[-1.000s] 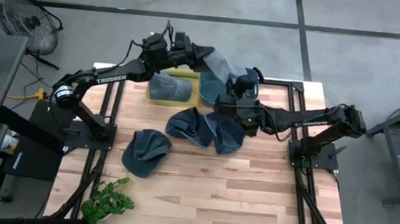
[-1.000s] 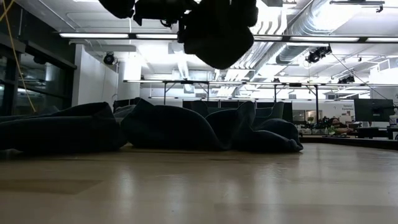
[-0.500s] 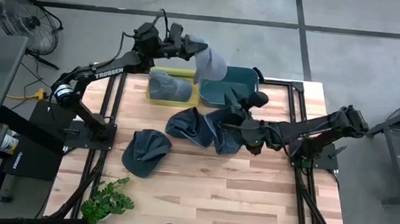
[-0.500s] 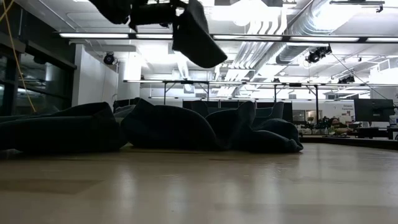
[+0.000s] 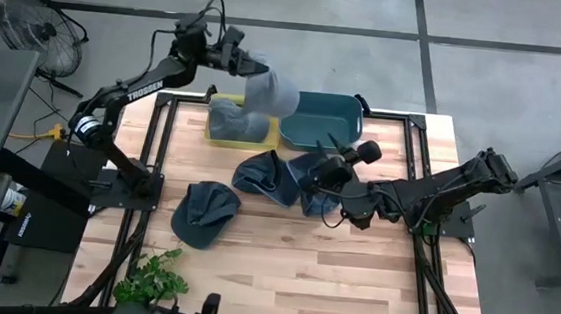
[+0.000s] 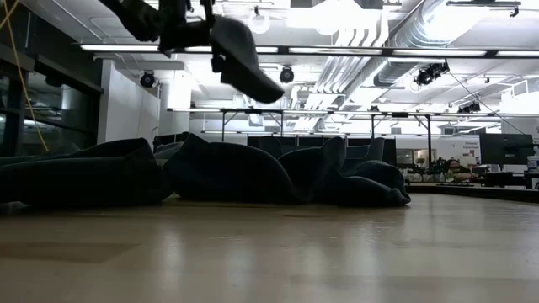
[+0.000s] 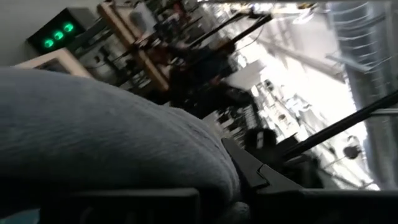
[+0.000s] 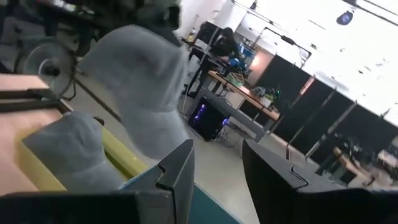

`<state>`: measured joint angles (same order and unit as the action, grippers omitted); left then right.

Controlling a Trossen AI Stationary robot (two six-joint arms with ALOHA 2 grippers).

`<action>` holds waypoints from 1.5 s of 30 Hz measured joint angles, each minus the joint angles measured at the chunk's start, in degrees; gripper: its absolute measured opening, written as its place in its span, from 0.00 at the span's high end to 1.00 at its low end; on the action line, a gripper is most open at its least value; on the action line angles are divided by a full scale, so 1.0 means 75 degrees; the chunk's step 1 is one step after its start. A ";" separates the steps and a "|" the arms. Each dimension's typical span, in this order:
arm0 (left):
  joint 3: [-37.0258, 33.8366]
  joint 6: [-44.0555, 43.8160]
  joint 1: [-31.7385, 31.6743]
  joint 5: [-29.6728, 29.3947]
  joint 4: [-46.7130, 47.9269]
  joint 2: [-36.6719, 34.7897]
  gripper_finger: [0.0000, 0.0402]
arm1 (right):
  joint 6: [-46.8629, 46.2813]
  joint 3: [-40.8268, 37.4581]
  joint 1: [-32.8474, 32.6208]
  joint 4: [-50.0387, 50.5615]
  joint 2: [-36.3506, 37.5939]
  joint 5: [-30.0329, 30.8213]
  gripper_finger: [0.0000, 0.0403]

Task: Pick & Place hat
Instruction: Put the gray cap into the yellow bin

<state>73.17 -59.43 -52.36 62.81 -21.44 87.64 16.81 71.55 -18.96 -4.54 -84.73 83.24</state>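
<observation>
My left gripper (image 5: 250, 67) is raised over the table's far edge, shut on a grey hat (image 5: 271, 94). The hat hangs above the right end of the yellow tray (image 5: 227, 101), beside the teal bin (image 5: 327, 106). The low view shows the hat (image 6: 244, 55) high above the table. Another grey hat (image 5: 229, 123) lies in the yellow tray. My right gripper (image 5: 346, 158) is open and hovers over the dark blue hats (image 5: 289, 181) lying mid-table; its wrist view faces the held hat (image 8: 146, 81). A third blue hat (image 5: 203, 212) lies nearer the left. My left gripper holds the grey hat by its upper end (image 7: 205, 149), cloth pinched between the two fingers (image 7: 249, 168). The fingers come slanting from the table's far left. The hat (image 6: 253, 76) is lifted clear and hangs down below the fingers; which part of it is pinched I cannot tell.
A potted plant (image 5: 150, 281) stands at the near left corner. The near half of the wooden table (image 5: 332, 271) is bare. Black frame rails (image 5: 423, 259) run along both sides. A fan (image 5: 32, 25) stands on the floor beyond the far left corner.
My left gripper has carried the grey hat toward the table's left, from above the teal bin to above the yellow tray's right end. My right gripper, which was close by the hat, has drawn back toward the near edge and now hovers over the blue hats.
</observation>
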 joint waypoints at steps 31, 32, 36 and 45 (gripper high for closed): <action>-0.0009 0.7011 -0.1413 0.0112 0.6254 0.0002 0.95 | -0.2293 0.0000 0.0178 0.0012 0.0000 -0.0434 0.68; -0.0009 0.7063 -0.1415 0.0108 0.6234 0.0027 0.95 | -0.2370 0.0000 0.0178 0.0028 0.0000 -0.0434 0.68; -0.0012 0.7083 -0.1360 -0.0052 0.6136 0.0336 0.95 | -0.2655 0.0000 0.0181 0.0238 0.0000 -0.0521 0.68; -0.0012 0.7074 -0.1218 0.0064 0.5974 0.0769 0.95 | -0.3453 0.0000 0.0179 0.0883 0.0000 -0.0863 0.68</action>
<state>73.08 -6.37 -61.50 63.30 23.37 93.40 -9.09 71.55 -17.62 2.08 -84.73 76.76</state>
